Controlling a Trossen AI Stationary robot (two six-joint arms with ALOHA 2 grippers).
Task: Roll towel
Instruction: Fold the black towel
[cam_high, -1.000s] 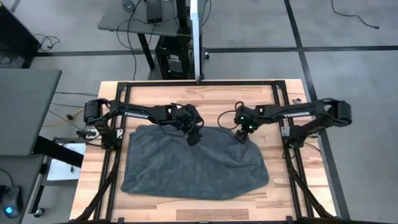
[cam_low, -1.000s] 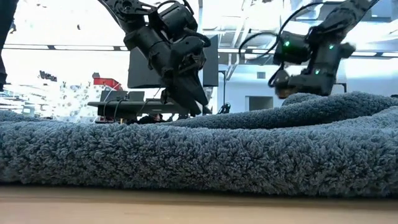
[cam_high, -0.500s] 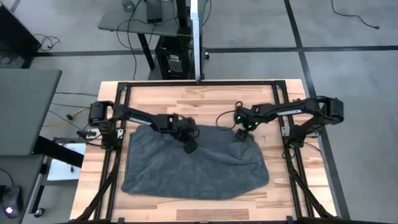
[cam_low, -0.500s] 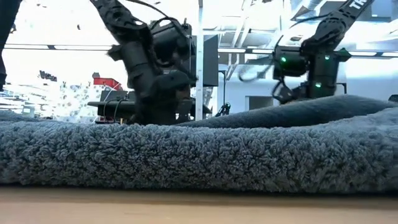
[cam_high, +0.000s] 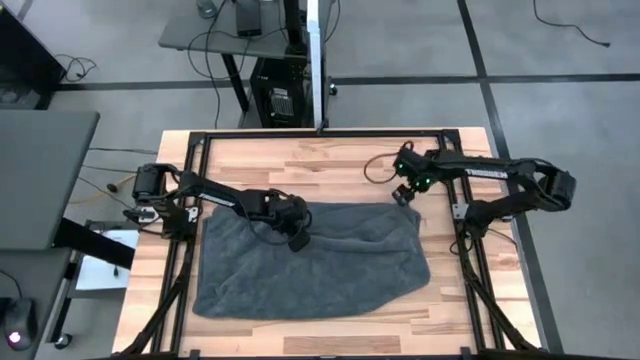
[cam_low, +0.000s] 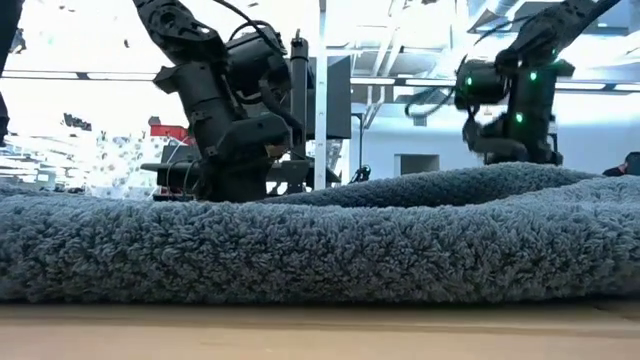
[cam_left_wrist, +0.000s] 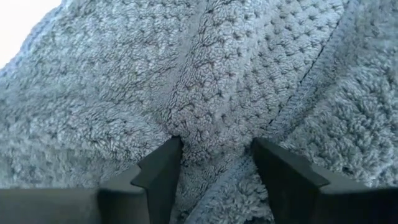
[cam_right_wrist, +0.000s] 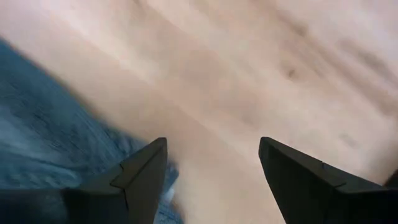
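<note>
1. High view: towel (cam_high: 310, 260) lies spread flat across the wooden table (cam_high: 330, 160), far edge roughly straight, not rolled yet. My left gripper (cam_high: 297, 232) is down on the towel's far-middle area; my right gripper (cam_high: 404, 193) sits just off the far right corner, over bare wood. Risk: only one side engages, so the roll starts skewed.
2. Low view: left gripper (cam_low: 235, 180) pressed into the pile, right gripper (cam_low: 515, 140) above the raised far edge. Risk: right side misses the hem.
3. Left wrist: fingers (cam_left_wrist: 158, 171) apart, a ridge of terry bunched between them, not clamped. Closing may grab a mid-panel pinch, not the edge.
4. Right wrist: fingers (cam_right_wrist: 146, 168) apart, nothing between, towel to one side.
</note>
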